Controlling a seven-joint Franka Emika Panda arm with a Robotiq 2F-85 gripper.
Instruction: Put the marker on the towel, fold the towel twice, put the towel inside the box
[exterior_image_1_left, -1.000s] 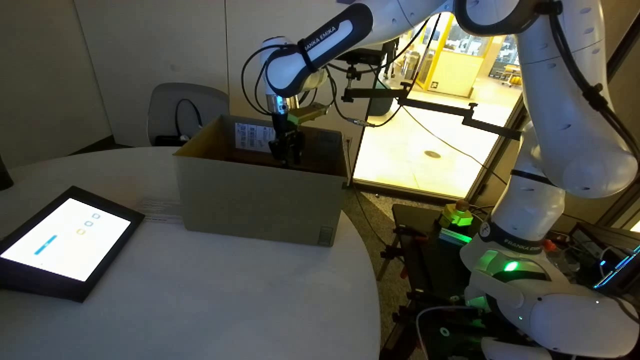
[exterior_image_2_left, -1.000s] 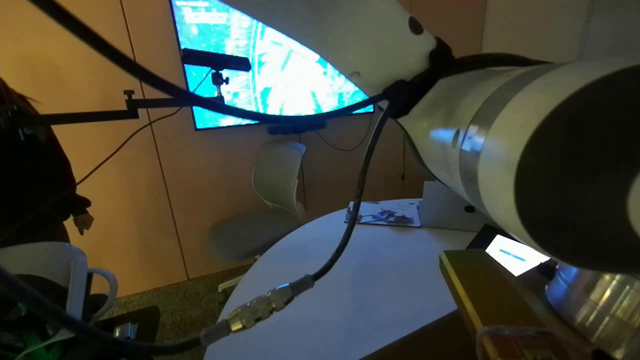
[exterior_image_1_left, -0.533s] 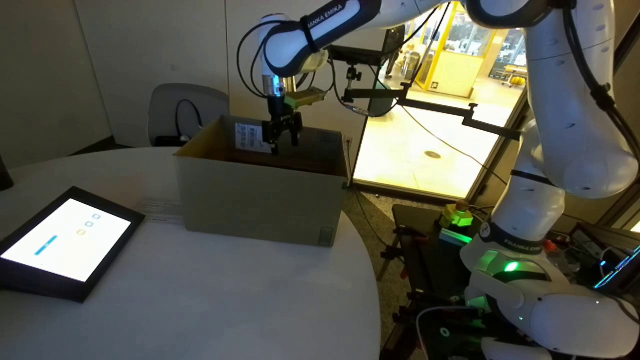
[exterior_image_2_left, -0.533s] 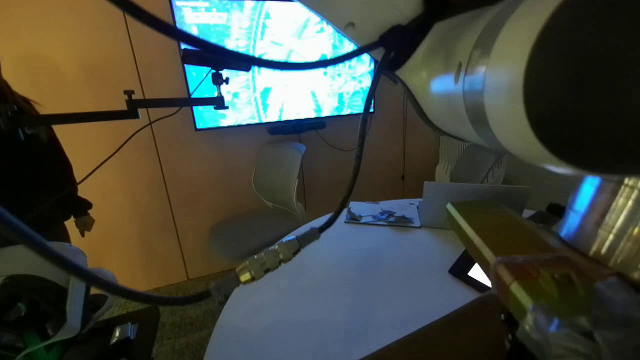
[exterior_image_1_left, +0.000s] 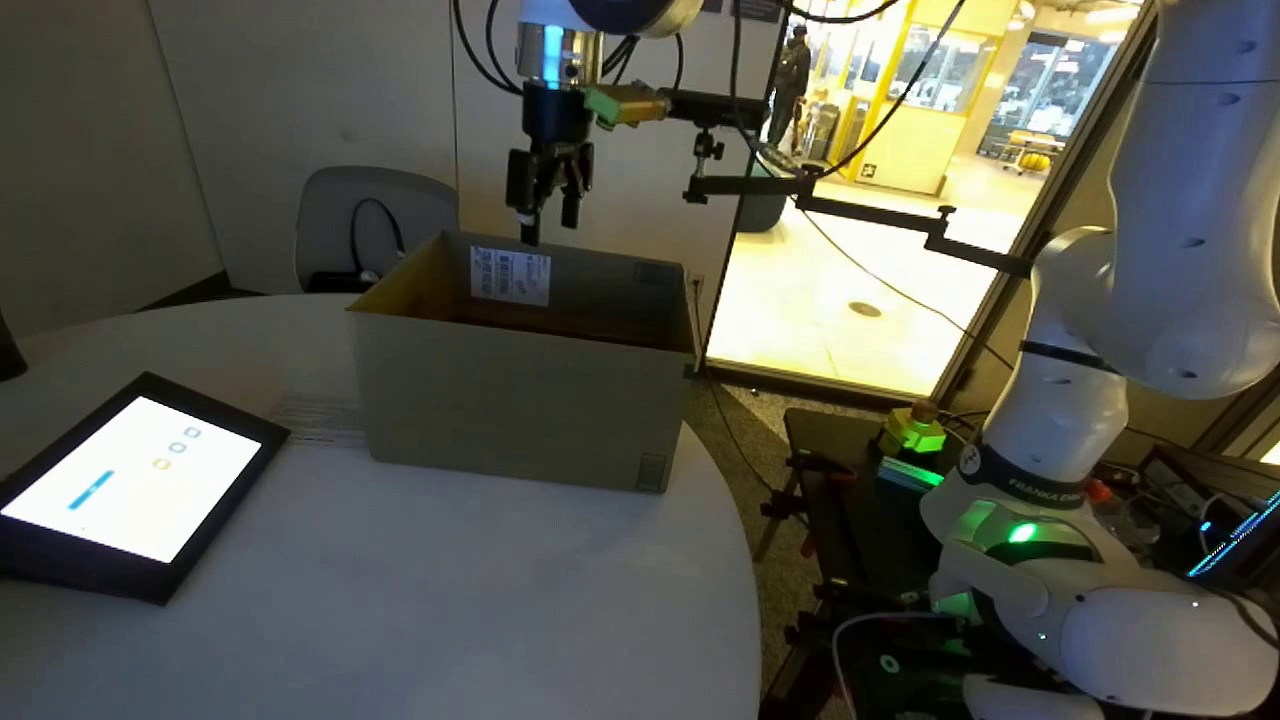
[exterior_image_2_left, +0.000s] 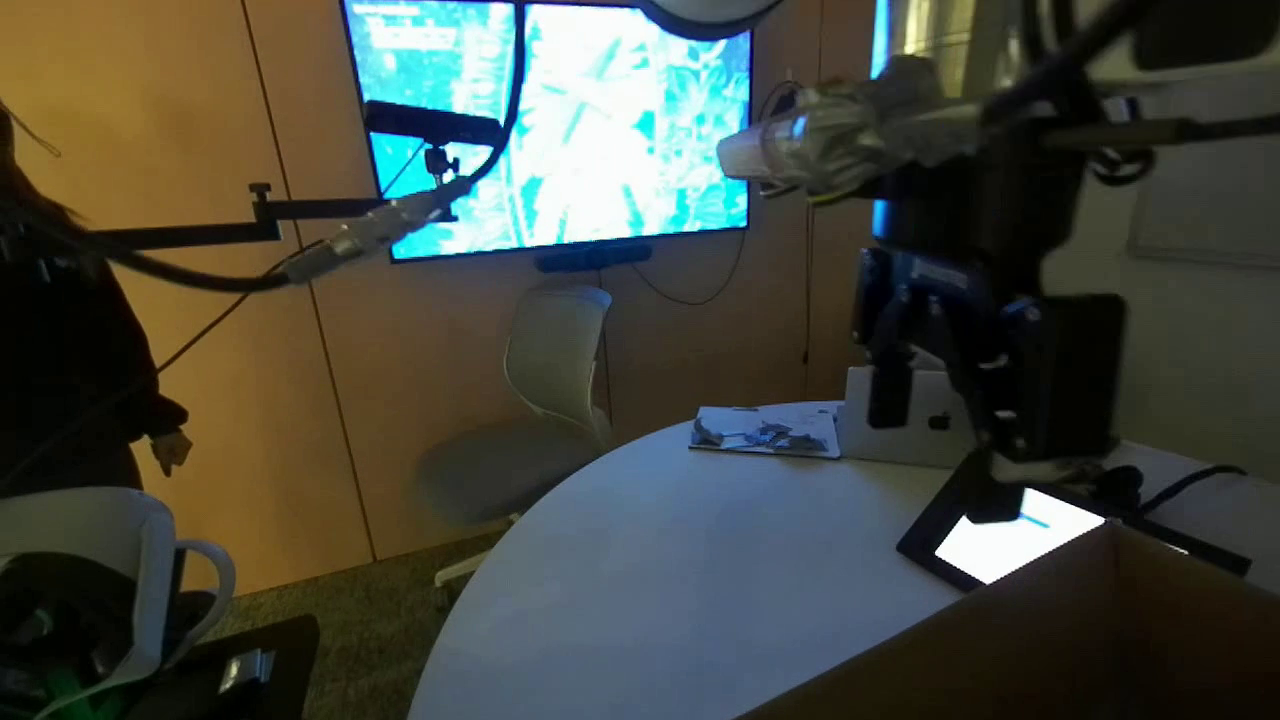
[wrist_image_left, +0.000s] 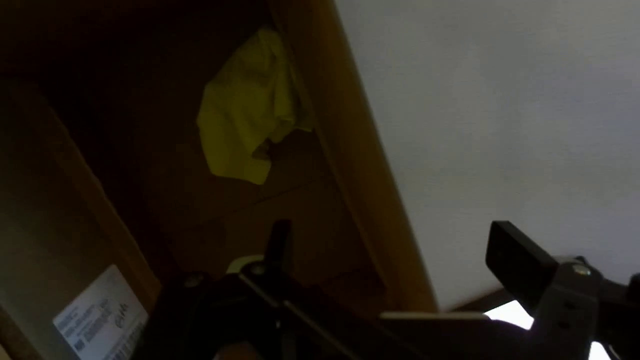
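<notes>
The brown cardboard box (exterior_image_1_left: 520, 400) stands on the round table, its top open and a white label on an inside wall. Crumpled at the bottom of it lies the yellow-green towel (wrist_image_left: 245, 110), against one long wall in the wrist view. From outside, the box walls hide this cloth in both exterior views. I see no marker; it is hidden or out of view. My gripper (exterior_image_1_left: 550, 225) hangs above the box, pointing down and clear of the rim. Wide apart in the wrist view, the fingers (wrist_image_left: 520, 260) of the open gripper have nothing between them.
A black-framed tablet (exterior_image_1_left: 150, 470) with a lit screen lies on the white table (exterior_image_1_left: 450, 590) beside the box. Farther along are a laptop (exterior_image_2_left: 900, 430) and a printed sheet (exterior_image_2_left: 765, 432). A person (exterior_image_2_left: 80, 350) stands off to the side.
My gripper has risen from inside the box to above its rim, and the whole arm has lifted with it. The gap between the fingers now shows plainly. The box has stayed in place.
</notes>
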